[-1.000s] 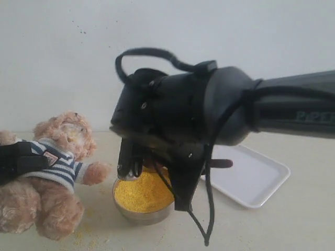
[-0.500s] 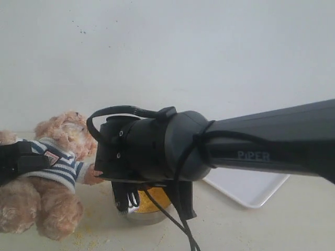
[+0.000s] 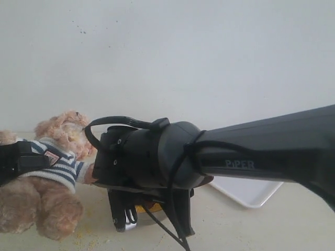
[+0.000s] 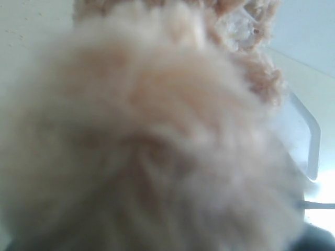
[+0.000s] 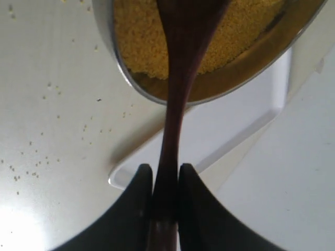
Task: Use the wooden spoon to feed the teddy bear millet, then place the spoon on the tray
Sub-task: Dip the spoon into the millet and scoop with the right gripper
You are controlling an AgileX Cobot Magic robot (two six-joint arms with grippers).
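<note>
The teddy bear sits upright at the left in its striped shirt, and its fur fills the left wrist view. My left gripper is shut on its torso. My right gripper is shut on the handle of the wooden spoon. The spoon's bowl end reaches over the millet in the steel bowl. In the exterior view my right arm covers most of the bowl; only a yellow sliver shows. The white tray lies to the right behind the bowl.
Loose yellow grains are scattered on the table in front of the bear and beside the bowl. The tray's corner lies just behind the bowl. A plain white wall stands at the back.
My right arm has dropped lower and shifted left over the bowl, now hiding nearly all the millet in the exterior view. The bear and the left gripper have stayed put.
</note>
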